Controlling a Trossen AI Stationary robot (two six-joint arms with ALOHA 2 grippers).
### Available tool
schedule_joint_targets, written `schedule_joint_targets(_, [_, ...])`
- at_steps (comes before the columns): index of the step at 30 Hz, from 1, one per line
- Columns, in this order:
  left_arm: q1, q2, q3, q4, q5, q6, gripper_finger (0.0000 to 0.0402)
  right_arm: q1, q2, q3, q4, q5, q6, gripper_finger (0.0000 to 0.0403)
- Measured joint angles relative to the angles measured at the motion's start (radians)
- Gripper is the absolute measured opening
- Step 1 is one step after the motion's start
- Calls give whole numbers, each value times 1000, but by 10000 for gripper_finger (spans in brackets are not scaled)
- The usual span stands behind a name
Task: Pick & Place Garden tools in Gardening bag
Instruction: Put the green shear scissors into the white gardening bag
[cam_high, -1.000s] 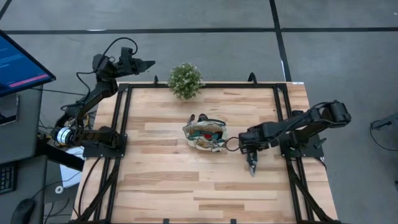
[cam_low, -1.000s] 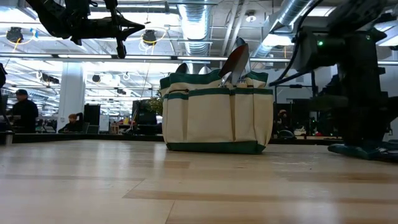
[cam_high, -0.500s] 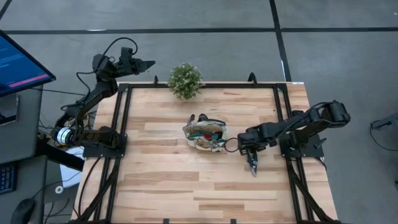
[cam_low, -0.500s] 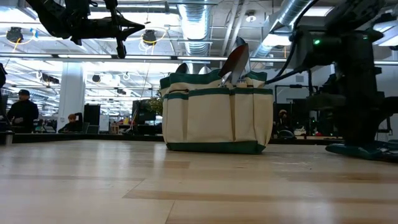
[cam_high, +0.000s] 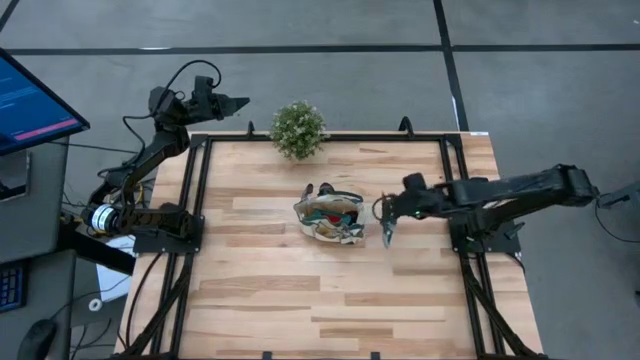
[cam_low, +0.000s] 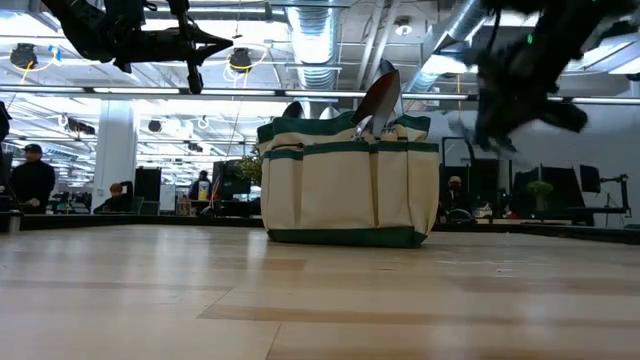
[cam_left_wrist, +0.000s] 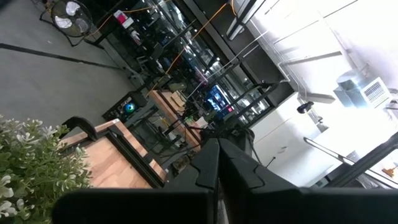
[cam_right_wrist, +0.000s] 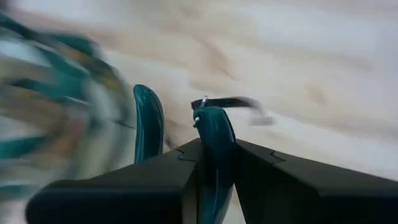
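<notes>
The gardening bag (cam_high: 328, 213), beige canvas with teal-green trim, stands on the table's middle; a trowel blade (cam_low: 380, 96) sticks out of its top (cam_low: 350, 185). Just to the right of the bag my right gripper (cam_high: 388, 216) is shut on the teal-handled pruning shears (cam_high: 386, 236), also seen in the right wrist view (cam_right_wrist: 214, 134). The right arm (cam_low: 520, 80) is a blur in the low view. My left gripper (cam_high: 236, 101) waits shut in the air beyond the table's far left corner, touching nothing. My right gripper pinches one teal handle (cam_right_wrist: 215, 140) of the pruning shears between its two fingers. The other handle (cam_right_wrist: 148, 121) stands free beside one finger. The fingers slant down, coming from the table's right side. The shears hang below them, clear of the table.
A bushy green potted plant (cam_high: 298, 129) stands at the far edge, behind the bag. Black frame rails (cam_high: 452, 170) run along the table's sides. Bare wood (cam_high: 300, 300) lies between the bag and the near edge. A monitor (cam_high: 30, 100) stands off the table's left.
My right gripper has risen from the table with the pruning shears and swung toward the far edge and the bag, tipping less steeply downward. The shears, which lay on the wood to the bag's right, are now lifted clear.
</notes>
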Motion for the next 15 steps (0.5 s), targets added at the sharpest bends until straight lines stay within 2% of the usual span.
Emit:
schedule_joint_targets(4, [0,0,0,0,0,0,8,5,-76,33,68,105,-192,49])
schedule_joint_targets(8, [0,0,0,0,0,0,8,50,-102,43,309,208,-594,49])
schedule_joint_targets(12, [0,0,0,0,0,-5,8,72,-91,43,473,247,-887,49])
schedule_joint_targets(15, [0,0,0,0,-1,-7,8,89,-82,42,531,247,-1040,49])
